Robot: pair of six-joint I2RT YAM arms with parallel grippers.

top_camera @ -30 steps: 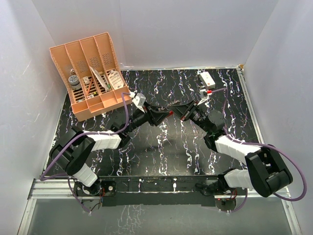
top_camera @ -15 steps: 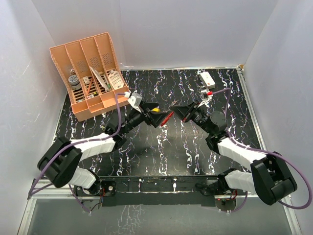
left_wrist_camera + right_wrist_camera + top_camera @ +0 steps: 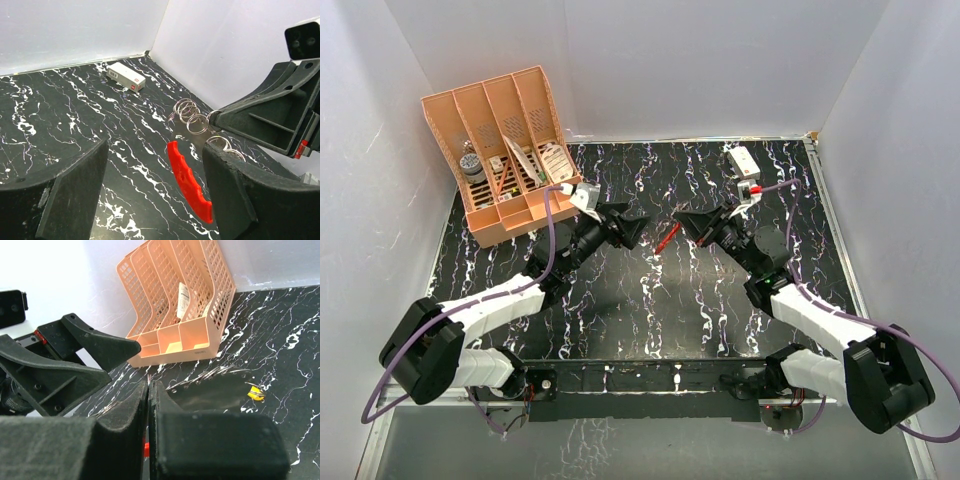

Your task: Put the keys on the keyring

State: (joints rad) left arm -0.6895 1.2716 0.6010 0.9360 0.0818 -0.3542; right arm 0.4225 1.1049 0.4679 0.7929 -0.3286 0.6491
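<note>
So here's how I read this one. One key (image 3: pixel 187 182), that thin red curved piece, is out in the middle of the counter (image 3: pixel 75 115) between the two arms. In the left wrist view its near end is tucked behind one of the left arm's own fingers.

The left fingers (image 3: pixel 632 224) are spread wide with nothing in them and point straight at the key. To me that looks like lining up for a grab. The right fingers (image 3: pixel 149 386) are pressed fully together. A sliver of red shows in the seam between them in the right wrist view. I honestly can't tell if they're pinching the key or if it's just visible underneath, so I won't swear it's held rather than lying flat.

The keyring is a flat shiny bunch just ahead of the right fingertips, and one key has a little yellow head (image 3: pixel 256 393). Its silver wire loops (image 3: pixel 192 116) are bunched together, right at the tip of the right fingers.

My guess is everything's kept close in the middle so both arms can reach. One would steady the keyring while the other feeds keys on. A key looks threaded onto the keyring already, though that's hard to call at this size.

The orange rack (image 3: pixel 505 150) and white box (image 3: pixel 126 76) sit toward the back, well apart from the action.
</note>
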